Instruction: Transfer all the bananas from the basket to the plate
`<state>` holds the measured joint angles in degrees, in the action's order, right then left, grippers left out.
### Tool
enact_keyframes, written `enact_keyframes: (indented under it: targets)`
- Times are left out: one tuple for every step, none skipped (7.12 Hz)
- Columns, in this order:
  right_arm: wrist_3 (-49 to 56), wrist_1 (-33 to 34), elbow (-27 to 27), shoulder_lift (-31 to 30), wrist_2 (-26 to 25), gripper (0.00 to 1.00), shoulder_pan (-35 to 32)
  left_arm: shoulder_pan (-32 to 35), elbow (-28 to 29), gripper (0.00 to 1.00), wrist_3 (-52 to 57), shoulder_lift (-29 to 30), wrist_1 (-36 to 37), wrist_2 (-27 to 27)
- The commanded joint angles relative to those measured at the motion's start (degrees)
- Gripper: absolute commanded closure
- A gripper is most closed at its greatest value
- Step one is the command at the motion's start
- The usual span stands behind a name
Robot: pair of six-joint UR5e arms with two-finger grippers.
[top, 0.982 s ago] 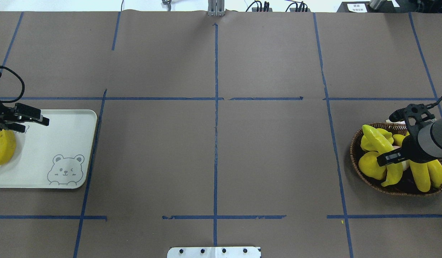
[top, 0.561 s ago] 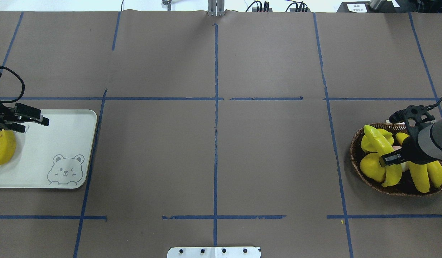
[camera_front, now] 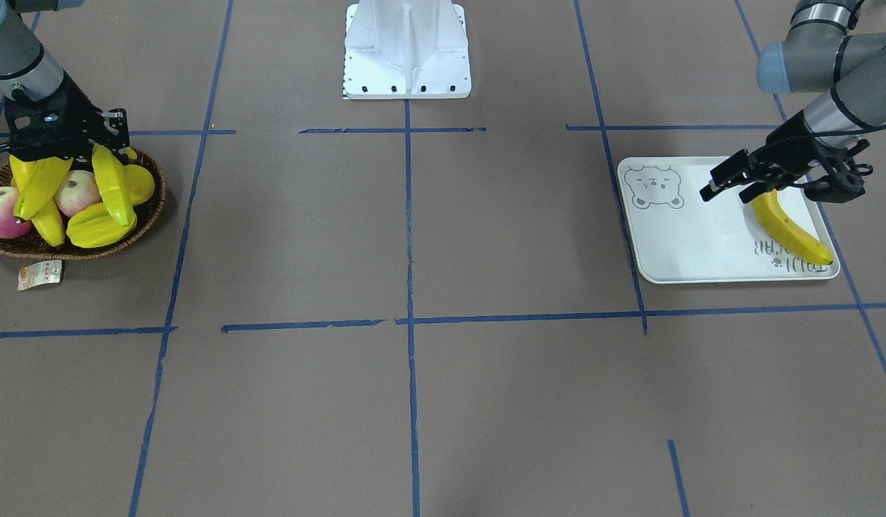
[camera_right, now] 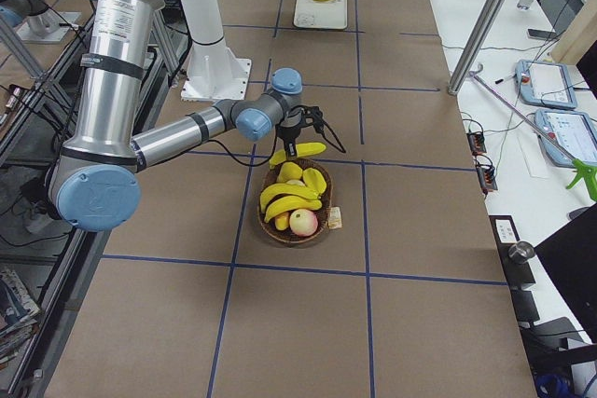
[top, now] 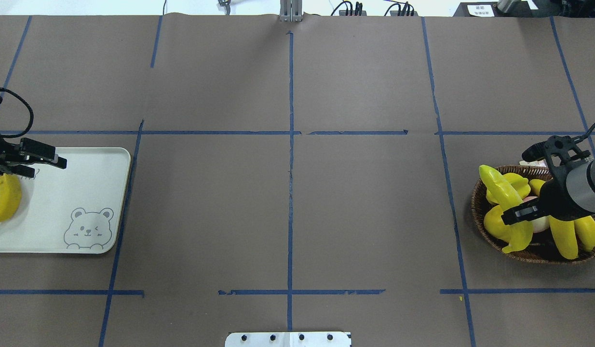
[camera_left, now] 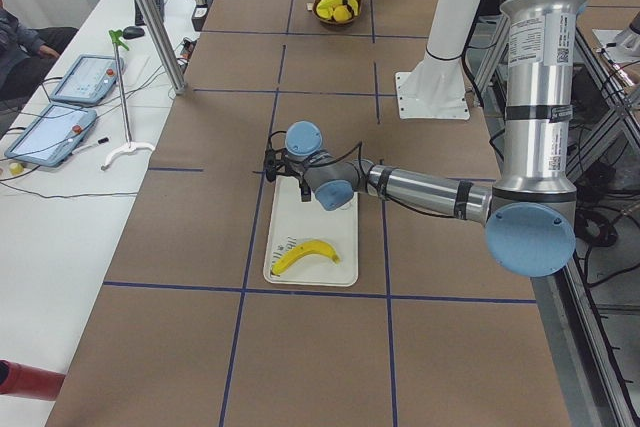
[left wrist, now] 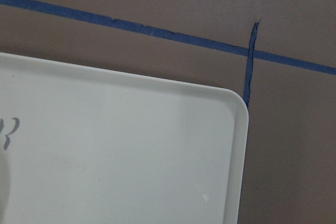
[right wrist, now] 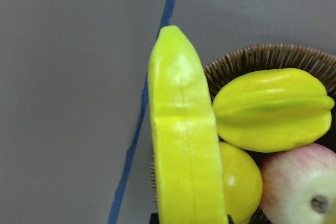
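Note:
My right gripper (top: pixel 519 213) is shut on a yellow banana (top: pixel 502 197) and holds it above the left edge of the dark wicker basket (top: pixel 534 258). The held banana fills the right wrist view (right wrist: pixel 184 140) and shows in the front view (camera_front: pixel 113 183). More bananas (top: pixel 565 236) lie in the basket (camera_front: pixel 152 208). One banana (top: pixel 6 197) lies on the pale bear-print plate (top: pixel 85 183) at the far left. My left gripper (top: pixel 50 167) is open and empty above the plate's far part, next to that banana (camera_front: pixel 787 226).
The basket also holds a ridged starfruit (right wrist: pixel 273 108), a lemon (right wrist: pixel 239 182) and two apples (camera_front: pixel 1 215). A small paper tag (camera_front: pixel 39 274) lies beside the basket. The robot's white base (camera_front: pixel 407 50) stands at mid-table edge. Blue tape lines cross the brown table.
My right gripper has lifted the banana higher, and it has shifted outward over the basket's left edge. The left gripper has stayed in place.

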<state>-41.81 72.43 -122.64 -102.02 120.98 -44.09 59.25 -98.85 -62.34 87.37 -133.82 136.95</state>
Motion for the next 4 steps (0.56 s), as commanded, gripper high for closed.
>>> enact_keyframes:
  targets:
    - [-5.2, -1.7, -0.8, 3.4, 1.7, 0.95, 0.1, 0.0, -0.8, 0.0, -0.5, 1.8, -0.6, 0.1]
    - [-13.3, -3.5, -0.5, 7.3, 1.7, 0.94, 0.1, 0.1, -1.3, 0.0, -0.5, 2.7, -0.6, 0.1]
    - [-18.5, -6.7, -0.5, 8.8, 1.8, 0.93, 0.6, 0.1, -3.3, 0.0, -0.5, 2.7, -1.0, 0.1]
    - [-23.5, -13.6, 0.8, 8.9, 1.6, 0.93, 1.6, 0.0, -5.1, 0.0, -0.7, 2.9, -2.5, 0.2]
